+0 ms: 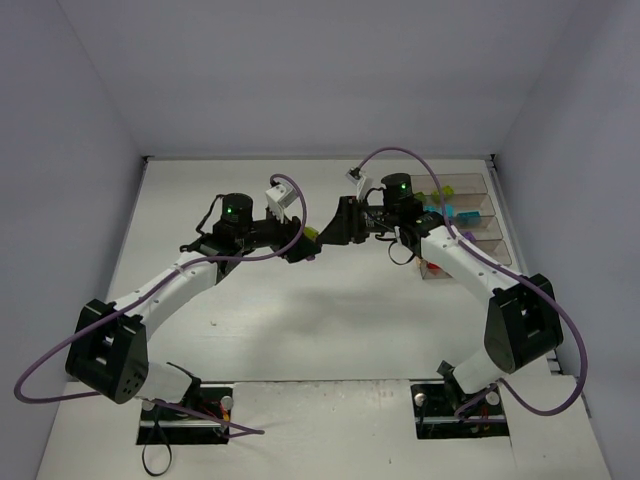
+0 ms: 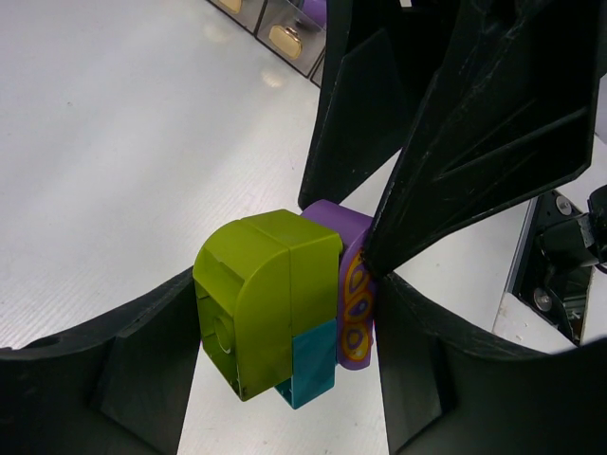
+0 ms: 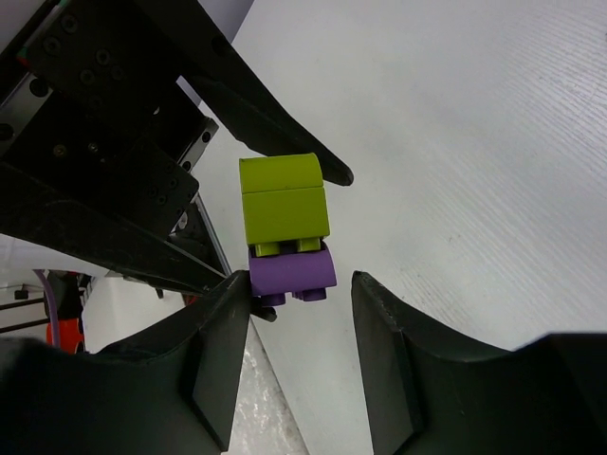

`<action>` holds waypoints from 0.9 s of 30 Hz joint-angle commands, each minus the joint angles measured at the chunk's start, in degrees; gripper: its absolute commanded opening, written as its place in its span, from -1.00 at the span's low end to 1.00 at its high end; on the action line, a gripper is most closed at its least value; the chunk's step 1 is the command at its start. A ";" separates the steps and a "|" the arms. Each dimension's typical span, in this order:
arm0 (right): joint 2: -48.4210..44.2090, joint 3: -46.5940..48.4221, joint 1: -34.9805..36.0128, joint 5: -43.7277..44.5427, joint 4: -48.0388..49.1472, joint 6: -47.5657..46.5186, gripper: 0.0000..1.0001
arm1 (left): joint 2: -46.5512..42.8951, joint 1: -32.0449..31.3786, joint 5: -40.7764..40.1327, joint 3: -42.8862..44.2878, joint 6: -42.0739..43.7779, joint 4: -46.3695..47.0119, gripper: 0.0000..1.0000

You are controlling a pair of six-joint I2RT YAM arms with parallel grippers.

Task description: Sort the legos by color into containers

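Observation:
My left gripper (image 1: 303, 246) (image 2: 285, 322) is shut on a clump of legos held above the table: a lime green brick (image 2: 270, 294) (image 3: 283, 204), a small teal brick (image 2: 313, 365) and a purple brick (image 2: 356, 303) (image 3: 292, 270) with a yellow pattern. My right gripper (image 1: 336, 228) (image 3: 302, 289) faces it and straddles the purple end. Its one finger (image 3: 213, 351) touches the purple brick, while the other finger (image 3: 389, 351) stands apart from it, so it is open. The containers (image 1: 466, 214) stand at the right with teal, purple and red legos in them.
The right arm's forearm (image 1: 460, 262) crosses in front of the containers. A white bracket (image 1: 280, 198) rides on the left wrist. In the left wrist view the containers (image 2: 275, 28) show at the top edge. Grey walls surround the table.

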 commanded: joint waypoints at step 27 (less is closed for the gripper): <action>-2.42 -0.62 -0.09 -5.71 5.75 -5.75 -1.00 | -3.63 4.46 5.17 1.70 -0.88 2.17 0.69</action>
